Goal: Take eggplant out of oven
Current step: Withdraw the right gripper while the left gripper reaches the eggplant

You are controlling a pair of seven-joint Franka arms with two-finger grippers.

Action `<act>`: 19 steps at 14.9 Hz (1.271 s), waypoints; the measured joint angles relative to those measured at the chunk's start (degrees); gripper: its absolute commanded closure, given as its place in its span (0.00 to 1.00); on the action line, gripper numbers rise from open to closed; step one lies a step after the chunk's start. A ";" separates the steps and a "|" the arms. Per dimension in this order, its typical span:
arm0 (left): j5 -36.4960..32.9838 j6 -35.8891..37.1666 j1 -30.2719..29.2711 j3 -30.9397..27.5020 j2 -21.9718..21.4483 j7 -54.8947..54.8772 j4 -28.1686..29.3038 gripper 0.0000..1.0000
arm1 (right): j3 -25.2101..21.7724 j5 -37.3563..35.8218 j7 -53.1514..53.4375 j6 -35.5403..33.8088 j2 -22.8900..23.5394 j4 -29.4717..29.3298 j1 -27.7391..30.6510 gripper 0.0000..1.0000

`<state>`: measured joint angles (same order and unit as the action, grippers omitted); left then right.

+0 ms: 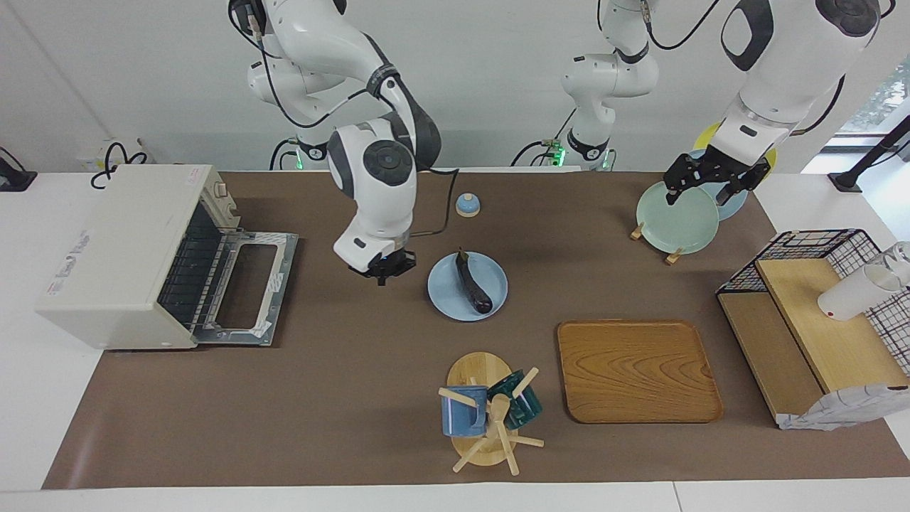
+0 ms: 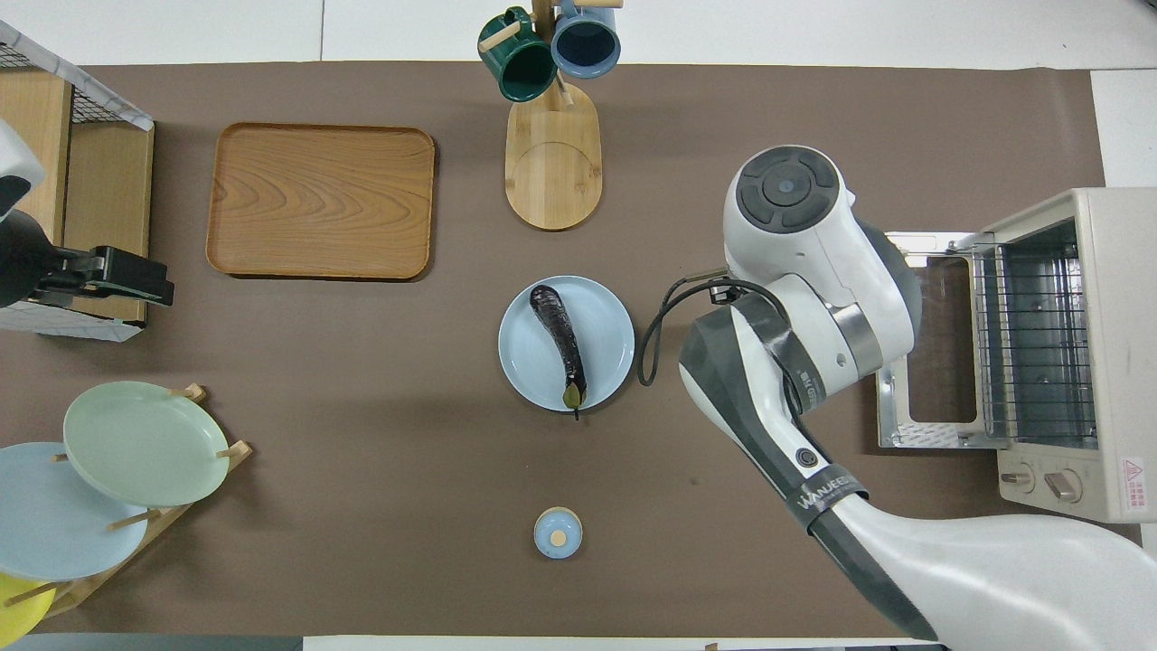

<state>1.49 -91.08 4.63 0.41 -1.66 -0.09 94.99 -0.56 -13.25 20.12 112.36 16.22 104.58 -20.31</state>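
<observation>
The dark purple eggplant [image 1: 475, 284] lies on a light blue plate [image 1: 498, 274] in the middle of the table, outside the oven; it also shows in the overhead view [image 2: 560, 336]. The off-white oven [image 1: 121, 249] stands at the right arm's end with its glass door [image 1: 245, 288] dropped open, and its wire rack [image 2: 1030, 344] looks bare. My right gripper [image 1: 384, 270] hangs low over the table between the oven door and the plate, holding nothing that I can see. My left gripper [image 1: 700, 193] is open and empty near the plate rack.
A wooden tray [image 1: 636, 370] and a mug tree with two mugs [image 1: 487, 412] lie farther from the robots than the plate. A small blue bell [image 1: 467, 205] sits nearer to them. A plate rack [image 1: 675, 217] and a wire-and-wood shelf [image 1: 817, 320] stand at the left arm's end.
</observation>
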 measured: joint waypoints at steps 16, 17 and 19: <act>5.26 -7.24 12.50 1.70 1.90 9.12 4.18 0.00 | 0.15 -4.92 -4.04 12.70 -3.10 16.99 11.64 1.00; 5.82 -9.20 14.44 1.74 3.16 10.96 4.70 0.00 | 0.16 -5.94 -4.32 12.70 -3.10 17.00 11.64 1.00; 6.50 -13.42 18.28 1.83 6.44 14.07 5.19 0.00 | 0.15 -7.47 -5.06 12.70 -3.16 17.01 11.70 1.00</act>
<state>7.99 -104.50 22.90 2.24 4.77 13.99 100.18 -0.41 -20.72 15.06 125.06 13.05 121.60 -8.61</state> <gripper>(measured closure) 0.000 0.991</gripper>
